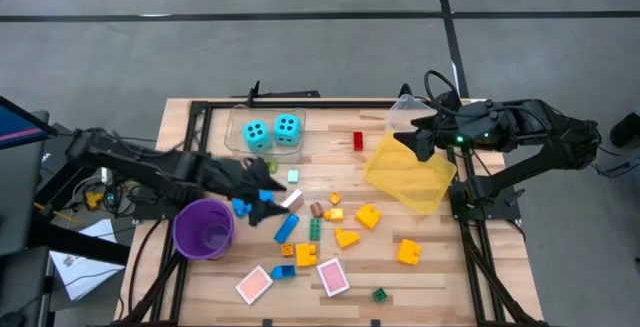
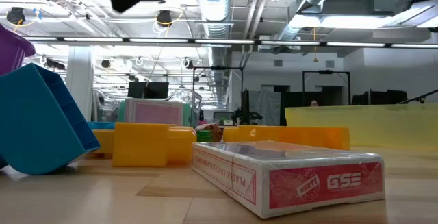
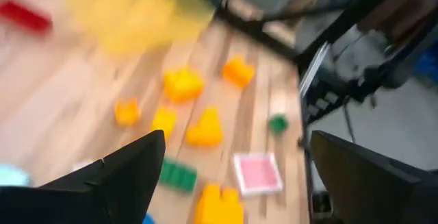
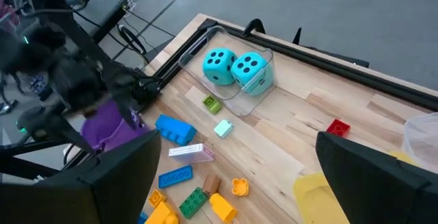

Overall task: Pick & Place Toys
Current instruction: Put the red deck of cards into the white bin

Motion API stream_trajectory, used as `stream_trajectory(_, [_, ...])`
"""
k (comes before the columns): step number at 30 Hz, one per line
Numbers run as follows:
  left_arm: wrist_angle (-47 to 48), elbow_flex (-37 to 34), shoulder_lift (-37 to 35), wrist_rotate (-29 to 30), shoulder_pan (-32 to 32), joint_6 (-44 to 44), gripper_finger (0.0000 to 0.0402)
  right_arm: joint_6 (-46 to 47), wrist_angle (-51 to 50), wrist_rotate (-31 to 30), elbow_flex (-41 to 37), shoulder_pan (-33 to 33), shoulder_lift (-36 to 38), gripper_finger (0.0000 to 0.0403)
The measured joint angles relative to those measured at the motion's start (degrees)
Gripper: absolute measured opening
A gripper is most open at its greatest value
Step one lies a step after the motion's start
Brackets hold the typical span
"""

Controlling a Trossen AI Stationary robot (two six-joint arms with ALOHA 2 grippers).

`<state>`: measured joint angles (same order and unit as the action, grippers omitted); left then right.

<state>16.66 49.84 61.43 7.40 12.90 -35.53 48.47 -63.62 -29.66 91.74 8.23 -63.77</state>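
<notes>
**Left hand well above the bricks, right hand waiting above the bin**

Reaching in from the left of the high view, the left hand (image 1: 262,180) hangs with fingers spread wide and nothing between them, well above the blue bricks (image 1: 286,228) at the centre of the table (image 1: 440,277). The purple cup (image 1: 204,230) stands just below the arm. Yellow bricks (image 1: 367,216) and a green brick (image 1: 315,229) lie scattered to the right, with pink cards (image 1: 332,277) at lower centre. Two cyan dice (image 1: 272,131) sit in a clear tray (image 1: 240,122) at upper centre. The right hand (image 1: 420,144) hovers wide open and empty at the upper right, over the yellow bin (image 1: 410,175).
</notes>
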Motion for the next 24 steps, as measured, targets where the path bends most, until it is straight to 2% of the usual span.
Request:
stream_trajectory(5, [6.75,0.0,6.15,0.26,2.9,-3.46,0.0339,0.0,-0.45,2.47,0.0,0.0,0.0,0.0379])
stream_trajectory(9, [7.91,0.0,10.54,0.34,3.31,-5.52,0.0331,-0.47,-0.46,4.41,-0.02,0.0,0.0,0.0379])
stream_trajectory(15, [9.44,0.02,16.25,3.83,2.53,-11.33,0.0328,-0.9,-0.76,6.09,-0.02,0.0,0.0,0.0379])
stream_trajectory(24, [17.21,0.04,19.05,3.73,-0.29,-18.73,0.0314,-2.19,-0.87,7.29,-0.02,0.0,0.0,0.0379])
